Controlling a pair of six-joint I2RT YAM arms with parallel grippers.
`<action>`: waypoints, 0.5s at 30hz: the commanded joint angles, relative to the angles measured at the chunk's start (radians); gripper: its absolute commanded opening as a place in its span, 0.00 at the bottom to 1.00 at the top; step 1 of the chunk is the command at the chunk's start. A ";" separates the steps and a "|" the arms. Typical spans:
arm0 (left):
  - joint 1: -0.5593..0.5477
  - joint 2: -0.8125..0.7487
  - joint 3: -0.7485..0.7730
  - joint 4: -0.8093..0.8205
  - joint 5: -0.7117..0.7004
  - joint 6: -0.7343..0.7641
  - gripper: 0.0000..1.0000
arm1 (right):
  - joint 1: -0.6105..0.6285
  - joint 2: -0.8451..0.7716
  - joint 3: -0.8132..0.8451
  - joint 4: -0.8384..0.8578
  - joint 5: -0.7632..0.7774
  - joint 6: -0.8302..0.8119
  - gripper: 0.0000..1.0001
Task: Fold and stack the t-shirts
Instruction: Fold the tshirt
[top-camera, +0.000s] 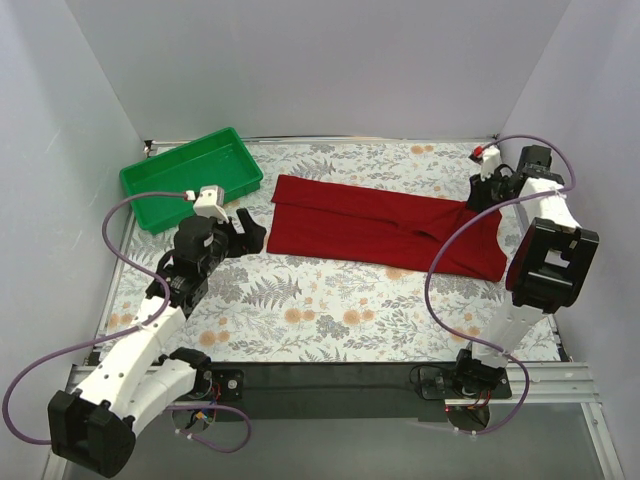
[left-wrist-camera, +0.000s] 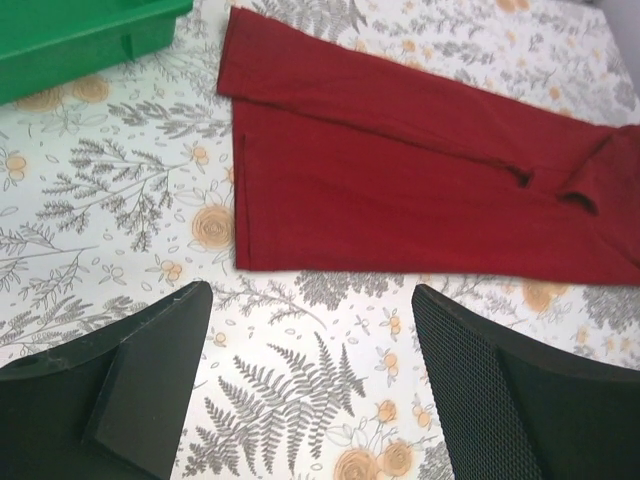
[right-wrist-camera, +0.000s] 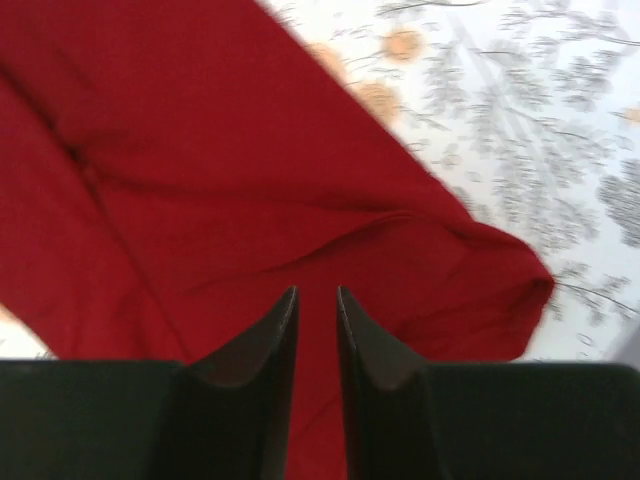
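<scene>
The plain dark red short-sleeved cotton t-shirt (top-camera: 370, 225) lies flat on the floral-patterned tablecloth (top-camera: 300, 310). It is folded into a long strip, just right of the green plastic tray (top-camera: 190, 172). The left gripper (top-camera: 250, 230) is released, jaws wide and empty, beside the shirt's left edge. The right gripper (right-wrist-camera: 314, 295) is over the shirt's right end with jaws narrowly parted; it is not grasping the cloth.

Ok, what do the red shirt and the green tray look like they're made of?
Shirt: soft, matte cloth, probably a cotton knit. It lies limp and flat on the table, with creases and a rumpled sleeve. Tray: rigid moulded plastic by the look of it, smooth and slightly shiny, with crisp straight walls and a uniform colour.
</scene>
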 joint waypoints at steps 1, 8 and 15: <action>0.003 -0.018 -0.042 0.035 0.052 0.063 0.75 | 0.004 -0.009 -0.060 -0.167 -0.105 -0.127 0.23; 0.003 -0.027 -0.039 0.030 0.075 0.077 0.75 | 0.023 -0.034 -0.170 -0.159 -0.106 -0.107 0.35; 0.003 -0.039 -0.040 0.033 0.086 0.079 0.75 | 0.101 -0.029 -0.201 -0.133 -0.090 -0.003 0.39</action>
